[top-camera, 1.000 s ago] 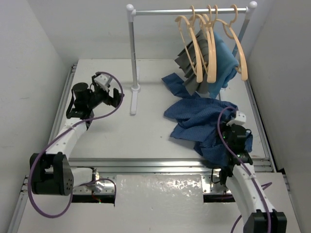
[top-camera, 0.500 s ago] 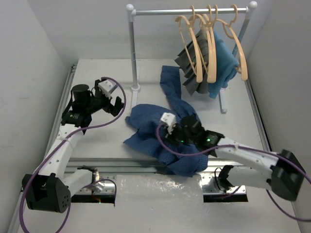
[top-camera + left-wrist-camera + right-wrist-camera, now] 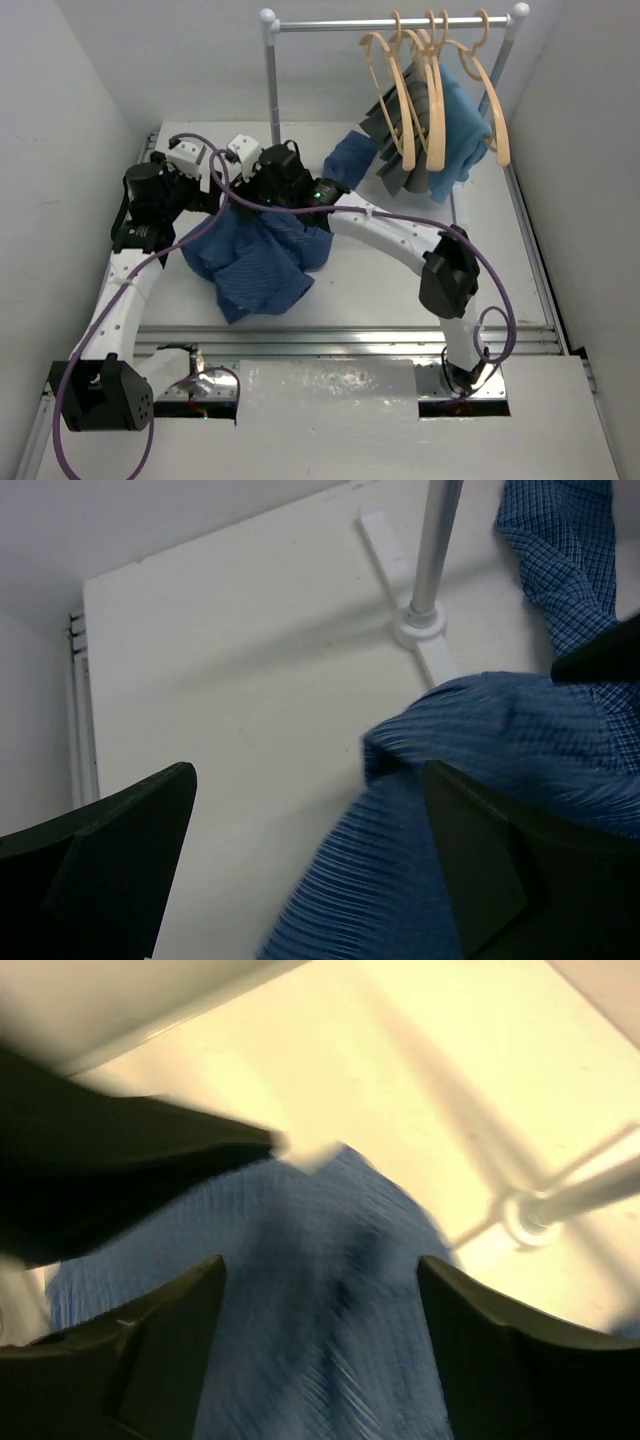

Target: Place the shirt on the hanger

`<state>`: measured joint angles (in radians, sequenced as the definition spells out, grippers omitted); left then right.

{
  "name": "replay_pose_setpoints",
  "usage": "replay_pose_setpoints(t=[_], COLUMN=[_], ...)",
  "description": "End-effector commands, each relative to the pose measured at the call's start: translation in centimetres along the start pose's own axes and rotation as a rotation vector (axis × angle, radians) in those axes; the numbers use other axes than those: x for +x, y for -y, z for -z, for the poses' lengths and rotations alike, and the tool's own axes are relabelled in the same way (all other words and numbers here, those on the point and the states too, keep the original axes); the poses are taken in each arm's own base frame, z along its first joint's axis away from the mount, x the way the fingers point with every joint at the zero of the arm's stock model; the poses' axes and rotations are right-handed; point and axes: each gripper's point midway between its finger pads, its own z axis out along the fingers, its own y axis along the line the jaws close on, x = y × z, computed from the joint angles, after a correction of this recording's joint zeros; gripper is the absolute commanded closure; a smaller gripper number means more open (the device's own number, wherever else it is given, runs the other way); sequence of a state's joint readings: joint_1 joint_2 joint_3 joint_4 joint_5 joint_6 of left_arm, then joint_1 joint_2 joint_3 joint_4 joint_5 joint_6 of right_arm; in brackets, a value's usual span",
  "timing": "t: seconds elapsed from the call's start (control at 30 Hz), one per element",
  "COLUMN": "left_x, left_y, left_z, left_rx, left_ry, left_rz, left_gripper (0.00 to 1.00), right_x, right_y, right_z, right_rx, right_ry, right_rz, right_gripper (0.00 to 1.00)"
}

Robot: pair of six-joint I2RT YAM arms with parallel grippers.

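Nearest, the right arm is now swinging from its base at 5 o'clock right across the table [image 3: 380, 290] toward 10 o'clock; half a second ago it was lying low along the near edge. The shirt [image 3: 255, 262] is travelling with it. The heap that was resting mid-table is now hanging in folds toward 9 o'clock of centre, with one tail trailing back toward 1 o'clock.

The right gripper [image 3: 258, 185] is sitting on top of the bunch. In its wrist view its fingers [image 3: 150, 1360] are standing apart with blurred blue cloth [image 3: 330, 1340] filling the gap, and whether they are pinching it cannot be told.

Just at its 9 o'clock the left gripper [image 3: 207, 182] is facing it, closer than before. Its jaws are spread wide [image 3: 308, 780], with the shirt's edge [image 3: 480, 750] lying ahead of them beside the rack post [image 3: 432, 550].

Farthest, at 1 o'clock, the hanger [image 3: 436, 120] is hanging among its twins on the rail [image 3: 330, 24], apart from the shirt. The grey garment [image 3: 392, 135] and the light blue garment [image 3: 462, 120] are hanging there as before.
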<state>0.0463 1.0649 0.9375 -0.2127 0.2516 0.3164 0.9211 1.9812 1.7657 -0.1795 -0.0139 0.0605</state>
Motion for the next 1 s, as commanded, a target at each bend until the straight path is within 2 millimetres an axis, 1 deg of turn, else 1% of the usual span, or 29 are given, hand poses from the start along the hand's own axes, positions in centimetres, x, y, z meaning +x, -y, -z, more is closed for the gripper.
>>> replay_pose_setpoints(t=[0.0, 0.03, 0.07, 0.1, 0.13, 0.17, 0.2, 0.23, 0.27, 0.3, 0.33, 0.37, 0.4, 0.43, 0.47, 0.5, 0.53, 0.57, 0.6, 0.63, 0.67, 0.7, 0.73, 0.77, 0.8, 0.83, 0.9, 0.93, 0.97], left_x=[-3.3, -3.2, -2.6, -2.3, -1.8, -1.5, -1.3, -0.9, -0.8, -0.6, -0.3, -0.2, 0.1, 0.5, 0.6, 1.0, 1.5, 2.0, 2.6, 3.1, 4.0, 4.3, 4.9, 5.5, 5.8, 6.1, 6.5, 6.4, 6.5], left_y=[-1.3, -1.3, -1.3, -1.3, -1.1, -1.0, -1.0, -0.8, -0.7, -0.7, -0.7, -0.6, -0.6, -0.4, -0.3, -0.2, 0.0, 0.2, 0.4, 0.5, 0.5, 0.6, 0.5, 0.6, 0.6, 0.6, 0.7, 0.9, 1.0], left_z=[0.7, 0.7, 0.5, 0.4, 0.2, 0.0, -0.1, -0.3, -0.3, -0.4, -0.3, -0.3, -0.2, -0.2, -0.1, 0.0, 0.0, 0.0, 0.0, 0.1, 0.2, 0.2, 0.4, 0.5, 0.6, 0.8, 1.2, 1.4, 1.5], left_rx=[-0.062, -0.06, -0.057, -0.055, -0.045, -0.04, -0.036, -0.027, -0.023, -0.02, -0.019, -0.014, -0.014, -0.009, -0.002, 0.002, 0.014, 0.019, 0.026, 0.027, 0.024, 0.026, 0.019, 0.015, 0.013, 0.01, 0.012, 0.016, 0.019], left_ry=[0.09, 0.088, 0.075, 0.069, 0.059, 0.053, 0.048, 0.041, 0.037, 0.03, 0.02, 0.015, 0.007, -0.006, -0.011, -0.022, -0.04, -0.054, -0.071, -0.092, -0.121, -0.127, -0.146, -0.161, -0.169, -0.175, -0.182, -0.177, -0.179], left_rz=[-0.016, -0.019, -0.022, -0.025, -0.026, -0.025, -0.025, -0.022, -0.019, -0.017, -0.017, -0.023, -0.025, -0.028, -0.037, -0.04, -0.039, -0.035, -0.03, -0.023, -0.017, -0.015, -0.016, -0.015, -0.018, -0.022, -0.024, -0.028, -0.029], left_gripper=[0.06, 0.06, 0.06, 0.06, 0.06, 0.06, 0.06, 0.06, 0.06, 0.06, 0.06, 0.06, 0.06, 0.06, 0.06, 0.06, 0.06, 0.06, 0.06, 0.06, 0.07, 0.07, 0.07, 0.07, 0.07, 0.07, 0.07, 0.07, 0.07], right_x=[1.6, 1.8, 2.2, 2.3, 4.6, 2.4, 2.4, 2.5, 2.6, 2.9, 5.7, 4.6, 8.0, 8.9, 8.9, 10.1, 11.7, 12.5, 13.7, 13.7, 14.2, 14.7, 14.8, 15.1, 15.5, 15.9, 16.7, 16.9, 17.6], right_y=[4.0, 3.9, 3.9, 3.7, 3.1, 2.8, 2.5, 1.6, 1.0, 0.4, -0.6, -2.2, -3.5, -4.8, -6.4, -7.5, -9.0, -9.5, -9.9, -10.9, -11.7, -11.7, -12.5, -13.1, -13.5, -14.4, -15.3, -15.6, -15.8], right_z=[0.4, 0.6, 1.6, 2.1, 2.7, 4.1, 4.7, 5.9, 6.6, 7.3, 7.8, 9.3, 9.8, 10.4, 11.2, 11.6, 11.7, 11.4, 11.1, 10.7, 9.9, 9.4, 8.9, 8.0, 7.7, 7.5, 7.0, 6.9, 7.0], right_rx=[0.11, 0.1, 0.091, 0.086, 0.059, 0.039, 0.019, -0.026, -0.053, -0.084, -0.131, -0.211, -0.27, -0.325, -0.405, -0.452, -0.497, -0.503, -0.503, -0.517, -0.534, -0.537, -0.553, -0.573, -0.59, -0.609, -0.633, -0.639, -0.646], right_ry=[-0.119, -0.117, -0.096, -0.079, -0.11, -0.036, -0.027, -0.012, -0.006, 0.0, -0.041, 0.023, -0.023, -0.016, 0.022, 0.017, 0.02, 0.014, -0.002, 0.017, 0.011, -0.004, -0.002, -0.015, -0.027, -0.041, -0.058, -0.057, -0.07], right_rz=[-0.125, -0.131, -0.111, -0.094, -0.084, -0.054, -0.041, -0.015, 0.002, 0.021, 0.076, 0.11, 0.125, 0.163, 0.177, 0.187, 0.219, 0.234, 0.247, 0.279, 0.302, 0.299, 0.32, 0.325, 0.339, 0.346, 0.355, 0.357, 0.355], right_gripper=[0.2, 0.16, 0.11, 0.03, 0.01, 0.01, 0.01, 0.01, 0.02, 0.06, 0.08, 0.11, 0.24, 0.3, 0.36, 0.39, 0.47, 0.51, 0.52, 0.46, 0.38, 0.38, 0.34, 0.34, 0.33, 0.32, 0.32, 0.31, 0.31])
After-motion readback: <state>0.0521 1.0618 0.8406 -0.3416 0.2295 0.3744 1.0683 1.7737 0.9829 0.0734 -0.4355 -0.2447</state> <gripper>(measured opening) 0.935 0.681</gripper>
